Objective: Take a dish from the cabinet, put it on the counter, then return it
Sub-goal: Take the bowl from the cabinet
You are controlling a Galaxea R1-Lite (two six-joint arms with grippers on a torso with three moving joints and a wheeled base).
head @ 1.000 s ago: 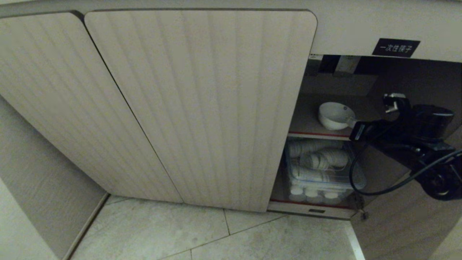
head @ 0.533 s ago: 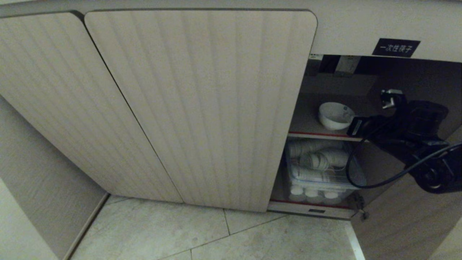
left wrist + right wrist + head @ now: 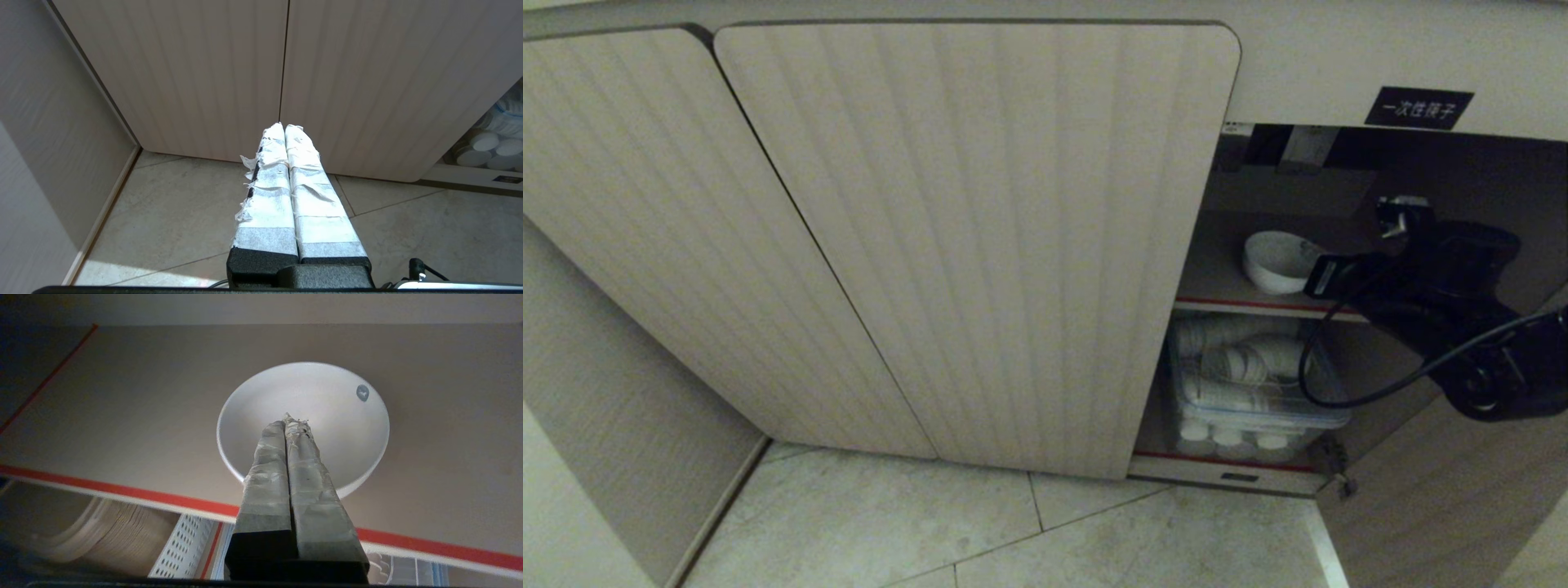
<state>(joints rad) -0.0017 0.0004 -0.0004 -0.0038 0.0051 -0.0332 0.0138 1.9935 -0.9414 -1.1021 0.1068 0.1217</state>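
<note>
The dish (image 3: pixel 1276 260), a small white bowl, stands on the red-edged upper shelf (image 3: pixel 1241 305) of the open cabinet (image 3: pixel 980 245). My right gripper (image 3: pixel 1316 278) reaches into the cabinet from the right, with its tips at the dish's right rim. In the right wrist view the right gripper (image 3: pixel 292 418) is shut, its taped fingers pressed together with nothing between them, and its tips lie over the hollow of the dish (image 3: pixel 327 408). I cannot tell whether they touch it. My left gripper (image 3: pixel 284 125) is shut and parked low before the closed doors. The counter is out of view.
A clear bin (image 3: pixel 1250 384) of stacked white cups and dishes fills the lower shelf. The opened door (image 3: pixel 1445 506) hangs at the right, close to my right arm. A black label (image 3: pixel 1419 108) sits above the opening. Pale floor tiles (image 3: pixel 1013 531) lie below.
My right arm has moved left, further into the cabinet toward the dish. The dish has stayed on the shelf.
</note>
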